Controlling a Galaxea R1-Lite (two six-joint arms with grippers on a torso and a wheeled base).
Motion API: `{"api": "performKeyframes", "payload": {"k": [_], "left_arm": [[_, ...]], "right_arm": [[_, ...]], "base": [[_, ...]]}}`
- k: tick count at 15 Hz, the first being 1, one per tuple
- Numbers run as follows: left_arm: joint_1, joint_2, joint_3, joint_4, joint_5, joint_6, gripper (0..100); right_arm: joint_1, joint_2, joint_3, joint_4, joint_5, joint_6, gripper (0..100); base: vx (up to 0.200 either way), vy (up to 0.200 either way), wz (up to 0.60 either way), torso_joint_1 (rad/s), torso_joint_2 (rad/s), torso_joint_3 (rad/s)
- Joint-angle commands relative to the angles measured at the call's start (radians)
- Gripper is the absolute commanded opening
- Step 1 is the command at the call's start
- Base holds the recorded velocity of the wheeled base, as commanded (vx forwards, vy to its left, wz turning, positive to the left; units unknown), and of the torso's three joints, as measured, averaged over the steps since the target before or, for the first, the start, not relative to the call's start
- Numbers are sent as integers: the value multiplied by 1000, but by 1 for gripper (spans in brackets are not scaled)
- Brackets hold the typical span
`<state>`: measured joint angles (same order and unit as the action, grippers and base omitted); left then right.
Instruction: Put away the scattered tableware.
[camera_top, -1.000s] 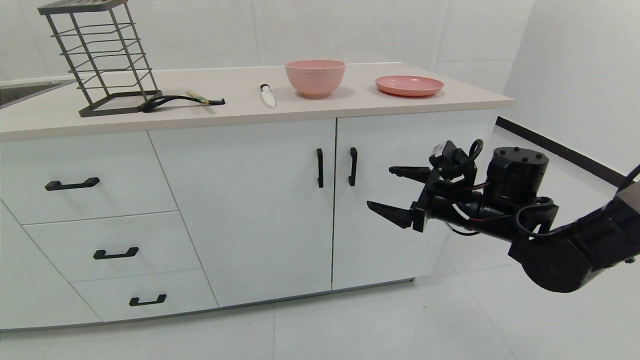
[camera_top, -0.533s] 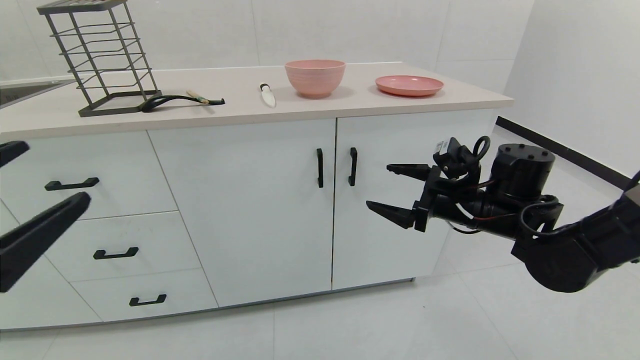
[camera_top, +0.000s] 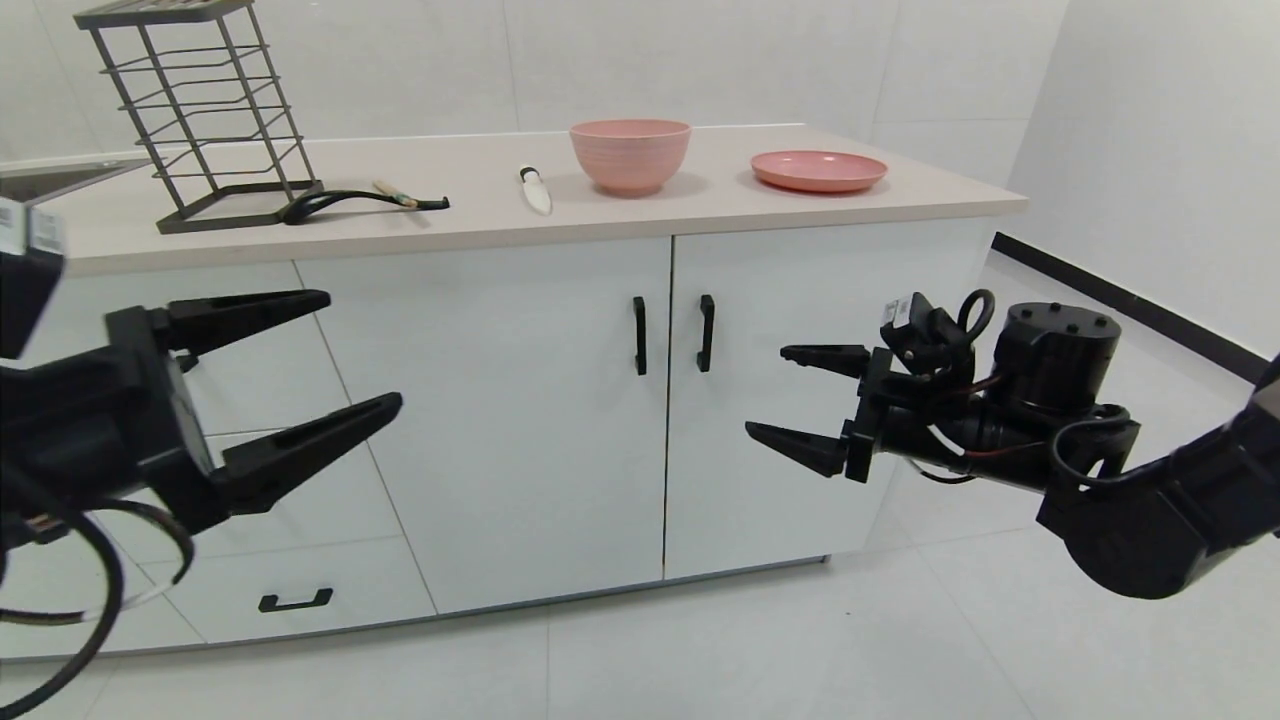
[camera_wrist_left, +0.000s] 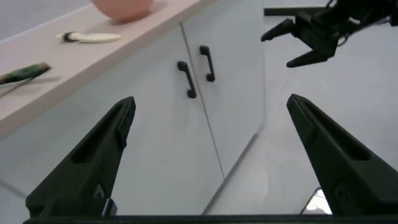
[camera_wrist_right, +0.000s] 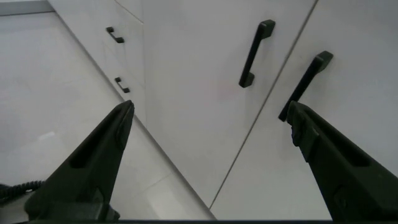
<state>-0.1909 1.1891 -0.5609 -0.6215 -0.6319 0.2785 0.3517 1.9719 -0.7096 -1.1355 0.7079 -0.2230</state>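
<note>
On the countertop stand a pink bowl and a flat pink plate. A white-bladed knife lies left of the bowl, and a black utensil rests beside a wooden-handled one. My left gripper hangs open and empty in front of the drawers, below counter height. My right gripper is open and empty before the right cabinet door. The left wrist view shows the bowl, the knife and the open left gripper. In the right wrist view, the open right gripper faces the door handles.
A black wire dish rack stands at the counter's left, near a sink edge. Two cabinet doors with black handles sit under the counter, with drawers to their left. Tiled floor lies open in front.
My left arm has come in from the left edge and now holds its open gripper in front of the drawers. The right gripper has barely moved.
</note>
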Motion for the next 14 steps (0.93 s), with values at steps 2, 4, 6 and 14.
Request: {"api": "performKeyframes", "payload": {"k": [2, 4, 6, 14], "left_arm": [[-105, 253, -33, -89, 69, 88, 100], [-147, 336, -85, -93, 72, 87, 100], [-191, 431, -180, -95, 66, 87, 100], [-280, 670, -315, -257, 46, 34, 100]], "right_arm": [[-31, 45, -24, -6, 15, -1, 100], [-40, 93, -76, -7, 15, -3, 100], [-40, 157, -149, -6, 27, -3, 100], [-40, 370, -439, 2, 68, 2, 100]], "base": [[0, 0, 0, 0, 0, 0], [0, 0, 0, 0, 0, 0], [0, 0, 0, 0, 0, 0], [0, 0, 0, 0, 0, 0]]}}
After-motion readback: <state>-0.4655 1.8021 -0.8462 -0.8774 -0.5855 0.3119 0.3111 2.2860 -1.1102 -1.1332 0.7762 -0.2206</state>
